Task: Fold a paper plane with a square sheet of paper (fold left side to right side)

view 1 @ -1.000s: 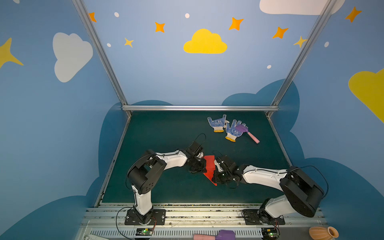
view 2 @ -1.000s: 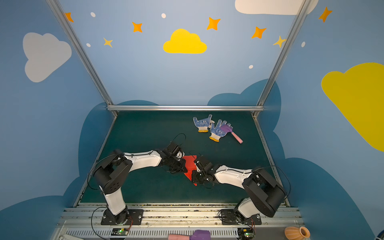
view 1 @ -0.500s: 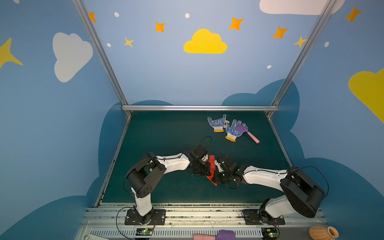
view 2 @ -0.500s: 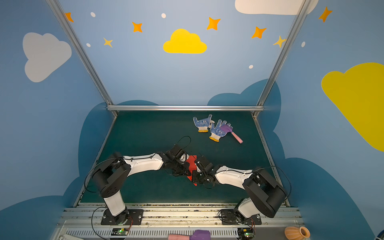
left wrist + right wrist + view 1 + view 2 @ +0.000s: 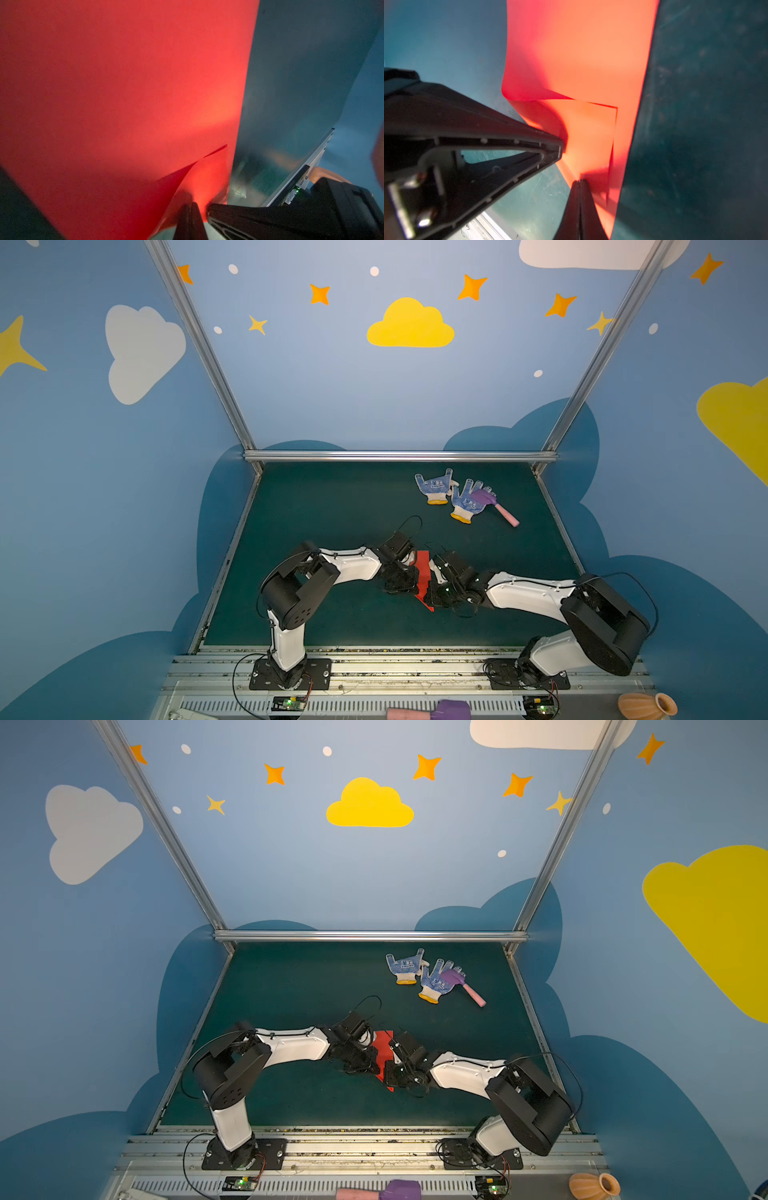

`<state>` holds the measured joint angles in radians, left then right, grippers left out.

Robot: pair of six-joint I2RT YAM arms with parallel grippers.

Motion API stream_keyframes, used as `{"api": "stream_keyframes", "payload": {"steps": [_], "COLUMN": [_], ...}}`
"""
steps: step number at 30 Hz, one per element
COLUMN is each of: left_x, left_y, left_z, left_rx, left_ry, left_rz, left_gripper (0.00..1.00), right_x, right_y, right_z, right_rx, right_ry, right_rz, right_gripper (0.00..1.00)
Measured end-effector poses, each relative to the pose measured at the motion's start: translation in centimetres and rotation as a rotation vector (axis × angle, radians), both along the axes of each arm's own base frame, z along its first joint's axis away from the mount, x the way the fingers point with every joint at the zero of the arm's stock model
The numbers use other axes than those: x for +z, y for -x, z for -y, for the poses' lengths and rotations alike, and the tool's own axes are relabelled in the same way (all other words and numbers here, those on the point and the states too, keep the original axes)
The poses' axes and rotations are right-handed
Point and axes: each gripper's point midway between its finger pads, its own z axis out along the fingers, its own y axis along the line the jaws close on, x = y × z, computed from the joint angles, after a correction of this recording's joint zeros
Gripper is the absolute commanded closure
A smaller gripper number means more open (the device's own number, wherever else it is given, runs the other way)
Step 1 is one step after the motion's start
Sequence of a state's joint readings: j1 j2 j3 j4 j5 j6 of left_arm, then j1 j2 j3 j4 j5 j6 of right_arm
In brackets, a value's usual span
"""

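Pinching sheet [image 5: 423, 572] edge: left gripper [image 5: 190, 206]; resting on sheet, fingers apart: right gripper [image 5: 579, 182] (crowded).

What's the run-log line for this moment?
left gripper: shut on thin bright red paper sheet | right gripper: partly open on same sheet | sheet: curled upright between grippers | fold: not flattened

Blue walls [image 5: 332, 385] on three sides, painted with yellow cloud [image 5: 410, 325], white cloud [image 5: 141, 350], orange stars [image 5: 319, 294]; dark green mat [image 5: 324, 506] as floor; silver posts [image 5: 199, 344] in back corners, silver crossbar [image 5: 399, 455] along back edge of mat; slotted metal rail [image 5: 374, 672] along front edge; light even.
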<state>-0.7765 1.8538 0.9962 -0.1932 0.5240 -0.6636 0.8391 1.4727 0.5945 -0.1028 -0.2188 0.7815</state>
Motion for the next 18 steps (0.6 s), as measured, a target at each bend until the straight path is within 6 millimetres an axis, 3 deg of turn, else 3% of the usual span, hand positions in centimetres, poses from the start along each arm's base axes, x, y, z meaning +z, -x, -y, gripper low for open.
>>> {"api": "stream_keyframes", "payload": {"steps": [18], "left_x": [-0.2], "left_y": [-3.6], "left_z": [-4.8], "left_rx": [0.112], "left_ry": [0.027], "left_rz": [0.002], "left_gripper": [0.96], "right_x": [0.0], "right_y": [0.0], "right_z": [0.0], "right_rx": [0.000], "right_ry": [-0.012], "right_rz": [0.009], "right_gripper": [1.00]}}
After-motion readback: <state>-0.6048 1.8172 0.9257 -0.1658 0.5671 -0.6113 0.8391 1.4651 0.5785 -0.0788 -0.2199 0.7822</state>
